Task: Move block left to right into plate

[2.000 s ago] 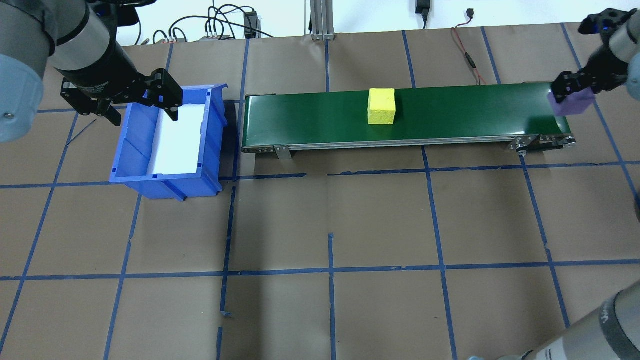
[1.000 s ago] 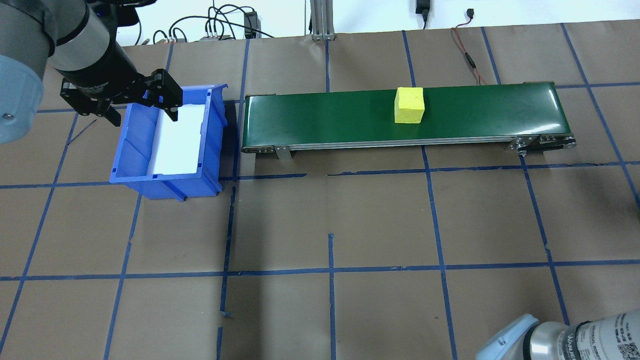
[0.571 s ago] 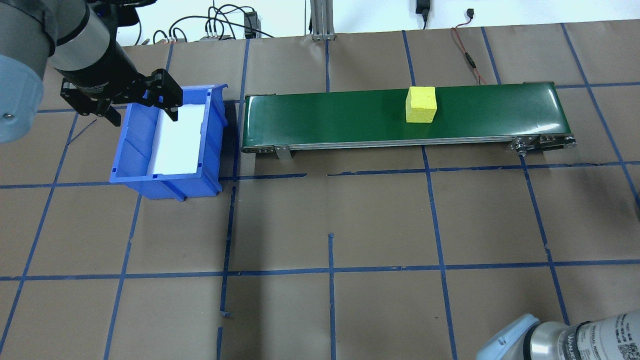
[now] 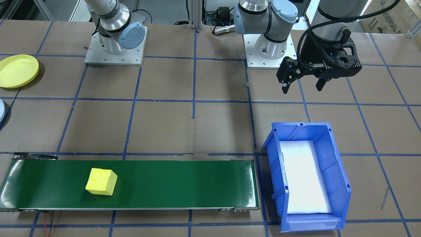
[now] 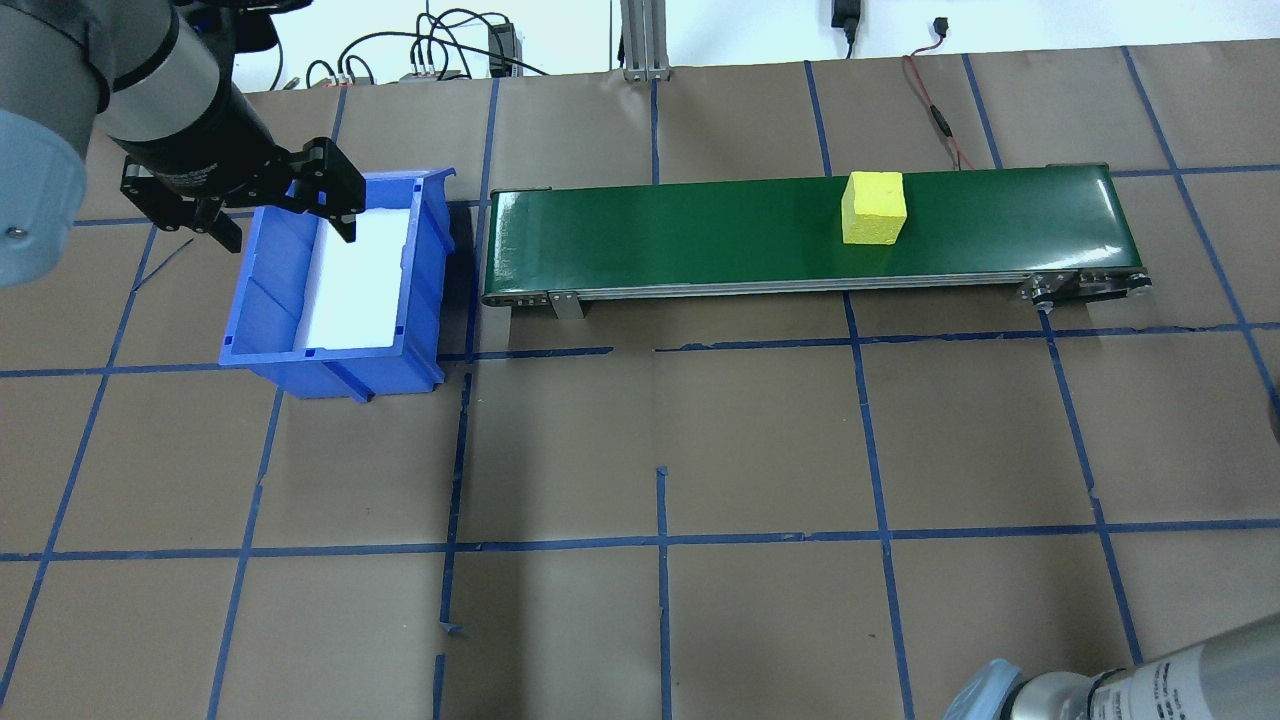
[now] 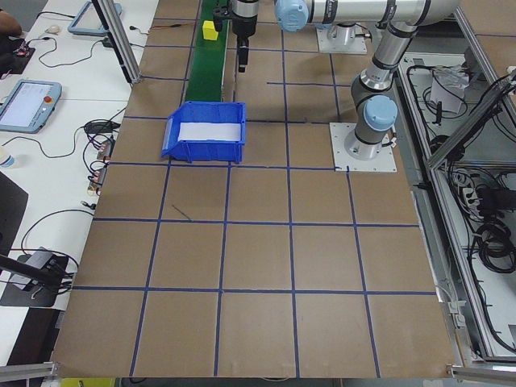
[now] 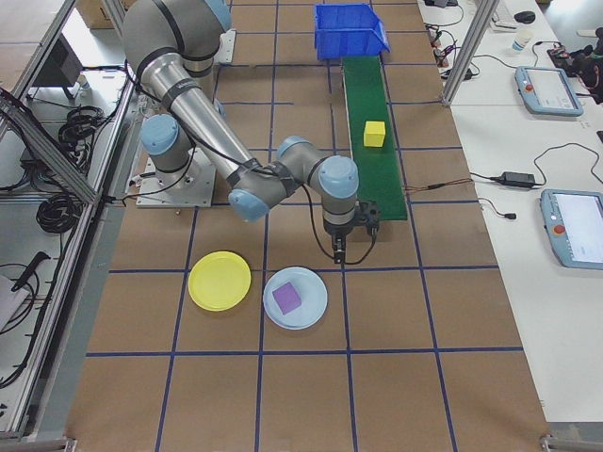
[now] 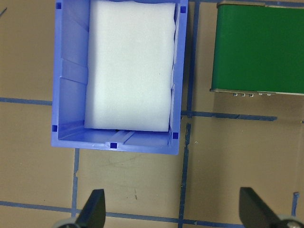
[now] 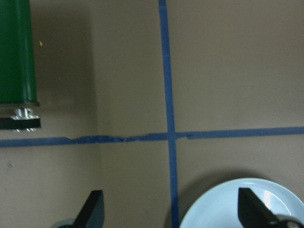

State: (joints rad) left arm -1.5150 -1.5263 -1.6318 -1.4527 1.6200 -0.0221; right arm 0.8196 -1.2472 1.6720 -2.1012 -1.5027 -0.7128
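1. The yellow foam-looking cube block (image 5: 873, 207) sits flat on the long green conveyor belt (image 5: 700, 235), towards the belt's end on the robot's right, with nothing touching it. Its matt, slightly porous faces suggest something light and a little soft, likely to give under a squeeze and unlikely to slip or break.
2. The best hold is probably across two opposite side faces near mid-height, fingers coming down from above, closing only enough to dent it slightly.
3. The right gripper (image 7: 350, 247) hangs just off the belt's right end, above the brown paper table. Its wrist view shows both fingertips (image 9: 93, 208) set wide apart with nothing between them.
4. Near it lie the pale blue round plate (image 7: 296, 298), which carries a purple block (image 7: 287, 298), and just beside that a yellow round plate (image 7: 220, 281) with nothing on it.
5. At the belt's other end, the left gripper (image 4: 302, 86) hovers beside the blue plastic bin (image 4: 338, 177) with its white foam liner, fingers likewise spread and holding nothing.
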